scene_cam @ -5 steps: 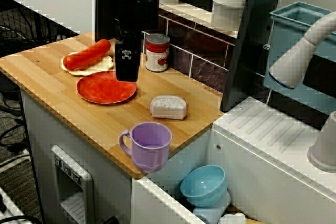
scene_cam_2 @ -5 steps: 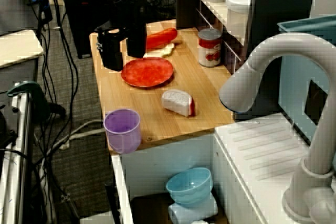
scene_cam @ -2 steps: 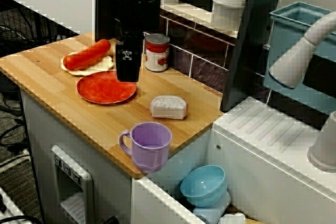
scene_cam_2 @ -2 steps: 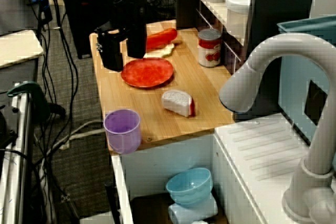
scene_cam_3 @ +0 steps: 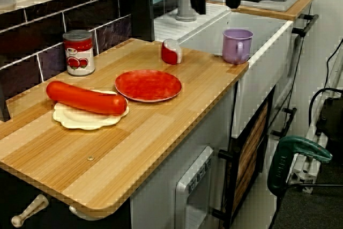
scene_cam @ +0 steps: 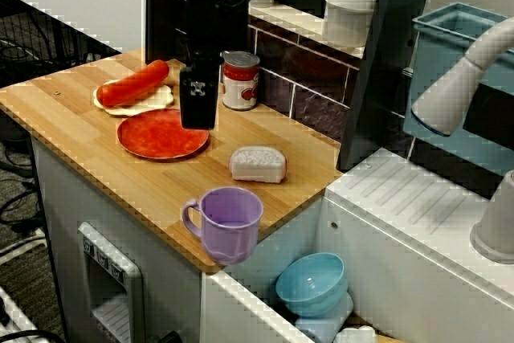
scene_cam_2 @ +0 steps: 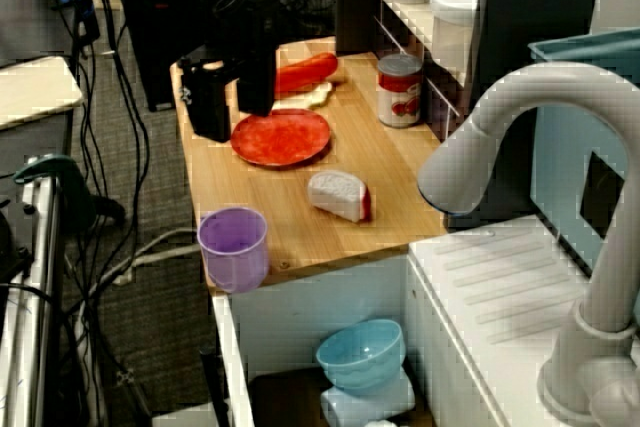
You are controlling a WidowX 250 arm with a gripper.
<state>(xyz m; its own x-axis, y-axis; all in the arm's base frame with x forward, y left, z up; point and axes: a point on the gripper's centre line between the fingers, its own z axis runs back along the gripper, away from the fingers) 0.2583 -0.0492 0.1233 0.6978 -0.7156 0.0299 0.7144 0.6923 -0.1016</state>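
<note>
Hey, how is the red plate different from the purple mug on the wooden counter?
The red plate is flat and shallow; the purple mug is tall and has a handle. The plate lies mid-counter next to the hot dog; the mug stands apart at the counter's edge. Both are upright, look empty and rest on the wooden counter.
</note>
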